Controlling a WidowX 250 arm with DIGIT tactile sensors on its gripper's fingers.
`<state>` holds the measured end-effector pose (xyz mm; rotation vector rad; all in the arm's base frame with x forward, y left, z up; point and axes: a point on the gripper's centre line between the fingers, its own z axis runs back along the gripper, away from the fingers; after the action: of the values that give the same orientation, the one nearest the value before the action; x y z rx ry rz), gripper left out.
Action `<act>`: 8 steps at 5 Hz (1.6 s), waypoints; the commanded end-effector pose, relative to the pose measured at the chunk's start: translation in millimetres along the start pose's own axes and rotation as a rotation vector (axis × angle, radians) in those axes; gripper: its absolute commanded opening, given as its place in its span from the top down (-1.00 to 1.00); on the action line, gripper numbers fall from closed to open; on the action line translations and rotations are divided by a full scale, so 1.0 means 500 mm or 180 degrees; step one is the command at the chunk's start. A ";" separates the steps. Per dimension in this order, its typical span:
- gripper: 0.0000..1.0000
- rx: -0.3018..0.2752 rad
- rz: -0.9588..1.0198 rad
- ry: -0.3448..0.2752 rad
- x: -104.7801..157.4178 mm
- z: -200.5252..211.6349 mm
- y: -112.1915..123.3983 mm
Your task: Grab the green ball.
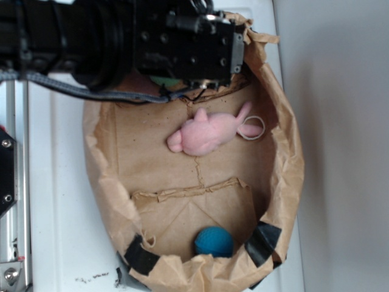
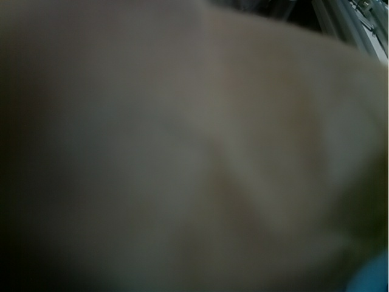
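In the exterior view we see the black robot arm reaching from the left over the crumpled brown paper bag (image 1: 103, 176) on the white tabletop (image 1: 61, 182), its claw (image 1: 200, 82) hidden beneath the wrist, so we cannot tell whether it is open. Only a sliver of the small mint-green ball (image 1: 163, 80) peeks out under the arm; further right lie the pink plush toy (image 1: 206, 134) and the teal-blue ball (image 1: 214, 241).
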<state>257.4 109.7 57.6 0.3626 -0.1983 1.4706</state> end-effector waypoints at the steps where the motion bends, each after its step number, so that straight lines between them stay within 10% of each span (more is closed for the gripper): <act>1: -1.00 -0.0121 0.0093 -0.0084 -0.025 0.004 -0.024; 2: 0.69 -0.0120 0.0146 -0.0069 -0.026 -0.001 -0.025; 3: 1.00 -0.0136 0.0182 -0.0075 -0.029 -0.007 -0.027; 8: 1.00 -0.0398 0.0187 -0.0074 -0.027 -0.015 -0.034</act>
<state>274.0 96.1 32.4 0.3101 -0.2797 1.5030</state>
